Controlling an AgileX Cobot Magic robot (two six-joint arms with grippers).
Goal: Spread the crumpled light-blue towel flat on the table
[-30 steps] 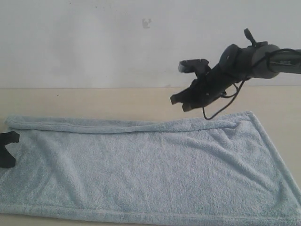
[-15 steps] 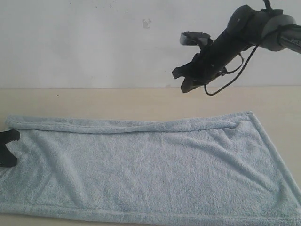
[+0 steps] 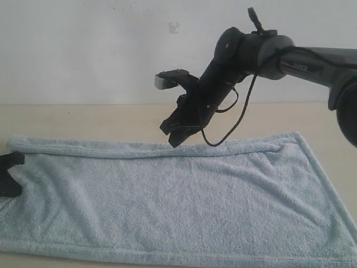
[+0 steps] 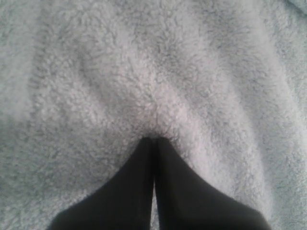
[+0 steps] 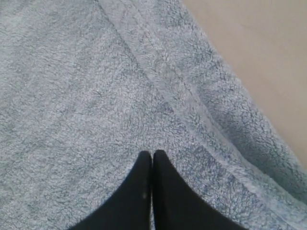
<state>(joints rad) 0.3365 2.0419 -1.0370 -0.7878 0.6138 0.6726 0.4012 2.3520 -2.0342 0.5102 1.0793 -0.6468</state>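
Just beneath right gripper, jaws together: towel folded hem.

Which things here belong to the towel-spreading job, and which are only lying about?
Belong to the job: towel, table, left hand, right hand.
Only background: white wall, small mark on it.

Pale blue towel, beige table, black right gripper, white wall

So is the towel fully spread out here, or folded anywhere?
Mostly spread: the towel lies flat on the table, but its far long edge is folded over in a narrow strip.
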